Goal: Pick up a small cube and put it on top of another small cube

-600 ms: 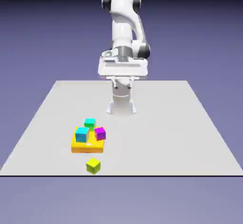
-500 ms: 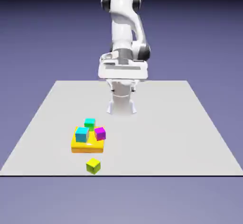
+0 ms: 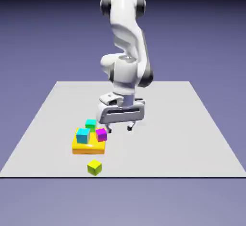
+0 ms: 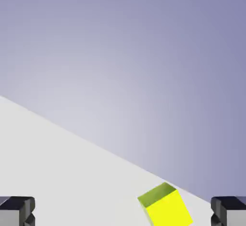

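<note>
Sitting alone near the table's front edge in the exterior view, the small lime cube [image 3: 94, 167] rests flat on the grey surface, apart from everything else and touched by nothing. In the hand view the same cube [image 4: 165, 207] shows at the bottom, right of the middle, turned so that one corner points upward, with a darker olive face above a bright yellow one; it lies nearer the right finger tip than the left and meets neither. Just behind the lime cube in the exterior view lies a flat yellow-orange slab [image 3: 88, 147], with a cyan cube [image 3: 83, 135] on its left part and a magenta cube [image 3: 101, 134] at its right rear corner; a green cube [image 3: 91, 124] shows behind them, and whether it stands on the slab or on the table beyond cannot be told. The gripper [image 3: 118, 127] hangs over the table [image 3: 192, 134] behind and to the exterior view's right of this cluster, its fingers pointing down and spread wide with nothing between them. The white arm [image 3: 126, 38] bends down to it from above.
</note>
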Robot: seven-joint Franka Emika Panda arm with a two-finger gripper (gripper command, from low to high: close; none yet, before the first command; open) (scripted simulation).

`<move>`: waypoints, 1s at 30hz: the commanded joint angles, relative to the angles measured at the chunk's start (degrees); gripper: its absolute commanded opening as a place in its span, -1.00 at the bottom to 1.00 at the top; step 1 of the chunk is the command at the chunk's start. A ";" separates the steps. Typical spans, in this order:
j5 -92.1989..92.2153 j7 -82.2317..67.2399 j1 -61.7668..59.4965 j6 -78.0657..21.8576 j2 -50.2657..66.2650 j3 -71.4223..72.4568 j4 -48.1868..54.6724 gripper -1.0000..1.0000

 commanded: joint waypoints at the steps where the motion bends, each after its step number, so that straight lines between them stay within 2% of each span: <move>1: -0.67 -1.08 0.56 -1.70 2.08 -0.64 1.55 0.00; 15: -10.04 -16.12 8.45 -25.44 31.15 -9.63 23.16 0.00; 17: -10.21 -16.38 8.60 -25.86 31.67 -9.79 23.55 0.00; 21: -11.08 -15.02 6.25 -17.98 36.74 -10.03 21.14 0.00; 22: -11.08 -15.02 6.25 -17.98 36.74 -10.03 21.13 -1.00; 26: -10.25 -16.31 8.47 -25.45 31.93 -9.80 23.42 -1.00; 30: -8.14 -12.82 7.24 -31.07 23.71 -13.17 18.19 -1.00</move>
